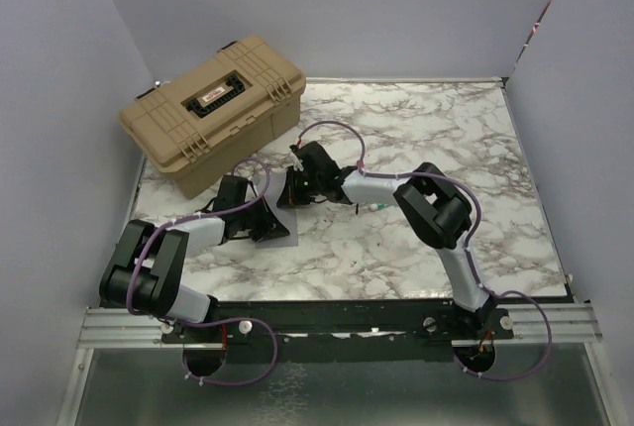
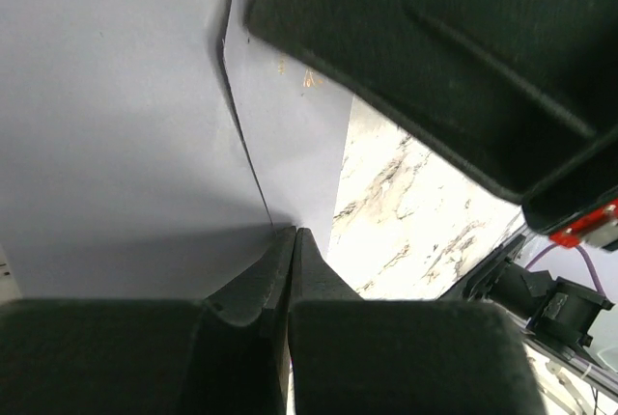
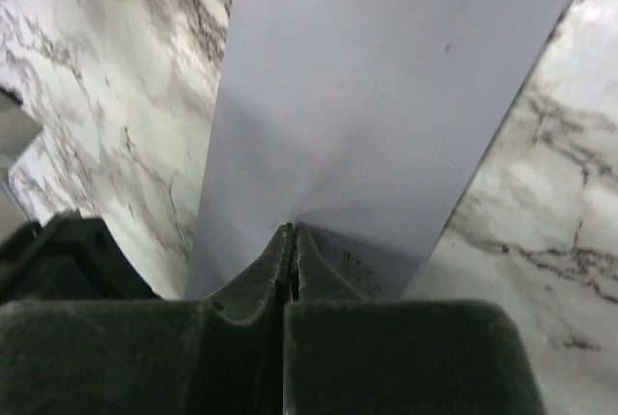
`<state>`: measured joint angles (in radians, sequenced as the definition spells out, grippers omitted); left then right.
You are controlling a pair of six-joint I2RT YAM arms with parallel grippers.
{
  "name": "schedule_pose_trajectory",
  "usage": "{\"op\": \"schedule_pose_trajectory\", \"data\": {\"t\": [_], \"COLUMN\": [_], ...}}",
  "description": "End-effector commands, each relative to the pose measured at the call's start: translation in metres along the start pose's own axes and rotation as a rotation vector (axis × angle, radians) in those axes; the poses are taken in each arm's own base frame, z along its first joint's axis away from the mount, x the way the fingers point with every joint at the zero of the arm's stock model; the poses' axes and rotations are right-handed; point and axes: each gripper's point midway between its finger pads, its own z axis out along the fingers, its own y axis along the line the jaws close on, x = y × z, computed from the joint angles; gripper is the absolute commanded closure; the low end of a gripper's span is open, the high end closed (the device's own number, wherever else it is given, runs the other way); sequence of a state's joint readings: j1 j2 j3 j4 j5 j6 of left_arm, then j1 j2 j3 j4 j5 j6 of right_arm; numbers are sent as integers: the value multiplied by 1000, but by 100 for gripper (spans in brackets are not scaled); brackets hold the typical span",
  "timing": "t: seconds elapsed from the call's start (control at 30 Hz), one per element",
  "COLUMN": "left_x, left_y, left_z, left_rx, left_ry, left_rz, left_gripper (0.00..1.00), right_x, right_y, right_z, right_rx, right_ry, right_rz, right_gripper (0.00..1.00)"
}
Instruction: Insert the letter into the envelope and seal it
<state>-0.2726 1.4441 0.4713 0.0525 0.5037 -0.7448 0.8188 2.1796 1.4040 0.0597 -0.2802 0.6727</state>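
The left tool and right tool each pinch the pale grey envelope, which spreads ahead of their tips over the marble bench. No letter shows. Opposed pulls could crease or tear the paper.

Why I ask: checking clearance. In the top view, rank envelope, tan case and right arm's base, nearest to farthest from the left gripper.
1. envelope: pinched in the left gripper itself.
2. tan case: behind it, far left.
3. right arm's base: near edge, right.
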Motion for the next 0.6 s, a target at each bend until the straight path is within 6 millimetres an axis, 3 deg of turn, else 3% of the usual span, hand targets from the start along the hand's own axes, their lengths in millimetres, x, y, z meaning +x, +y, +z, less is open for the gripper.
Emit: {"op": "schedule_pose_trajectory", "data": {"t": [0.0,0.2,0.33,0.43,0.57], "left_x": [25,24,22,20,8], "left_y": [47,48,46,42,28], "left_z": [0,-1,-1,-2,-3], "left_rx": [-185,-194,-191,-180,-147], "left_ry": [67,66,62,54,26], "left_rz": [-20,-21,-18,-15,7], "left_gripper": [100,100,100,100,100], "right_x": [20,7,-15,-47,-84], "right_y": [-58,-74,-77,-69,-36], "right_z": [13,12,6,-3,-20], "right_rx": [220,326,377,409,349], "right_ry": [52,9,-44,-109,-172], "right_rz": [50,35,-28,-94,-211], "right_gripper": [100,100,100,100,100]}}
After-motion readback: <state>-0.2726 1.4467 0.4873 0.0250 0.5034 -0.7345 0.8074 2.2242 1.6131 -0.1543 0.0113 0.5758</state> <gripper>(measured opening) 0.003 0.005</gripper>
